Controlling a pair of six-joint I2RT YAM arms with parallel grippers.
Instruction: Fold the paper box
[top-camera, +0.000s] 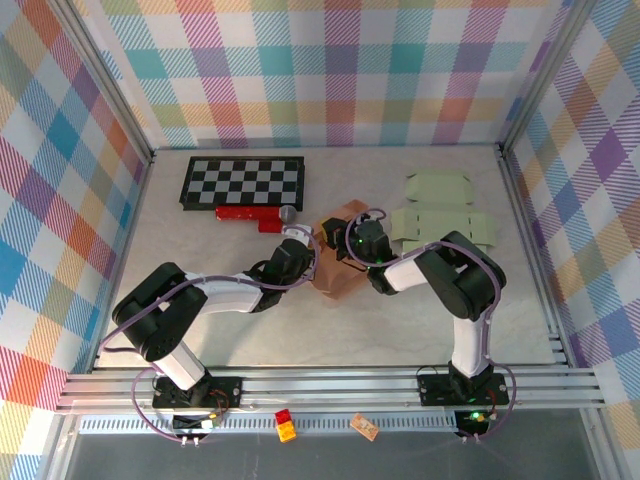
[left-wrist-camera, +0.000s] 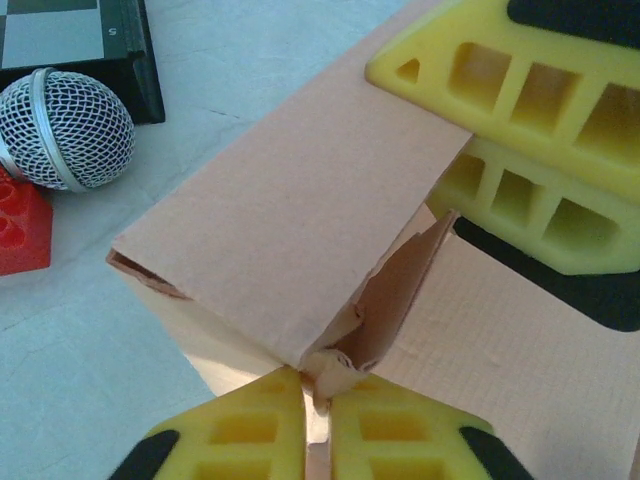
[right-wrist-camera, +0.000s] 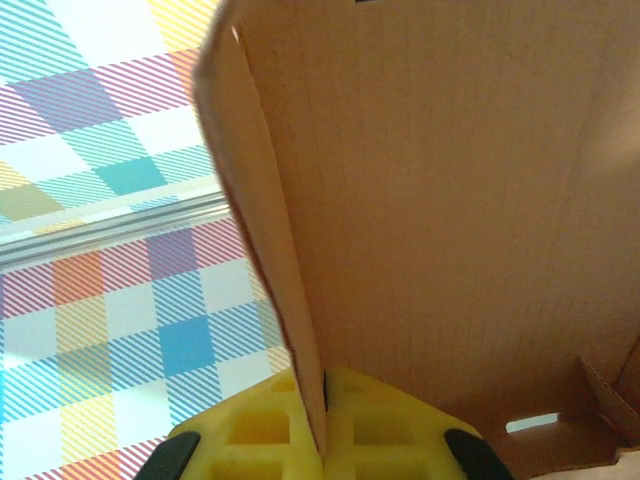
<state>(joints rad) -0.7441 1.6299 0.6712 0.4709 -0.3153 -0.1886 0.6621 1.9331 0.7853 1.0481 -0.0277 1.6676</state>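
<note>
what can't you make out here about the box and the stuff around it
Top external: the paper box folds under both wrists, where the left tool and right tool pinch it.
Left wrist: the microphone handle, cut off by the left edge.
Right wrist: whatever lies behind the box panel close to the lens.
Top external: two small items by the near edge, too small to name.

1. Far-left of the paper box (top-camera: 338, 272): microphone (top-camera: 287, 214), red block (top-camera: 248, 214) and chessboard (top-camera: 243, 182) stand close together, blocking approach.
2. Right: flat green cartons (top-camera: 443, 228) lie near.
3. Near table (top-camera: 335, 332): bare, open passage.
</note>
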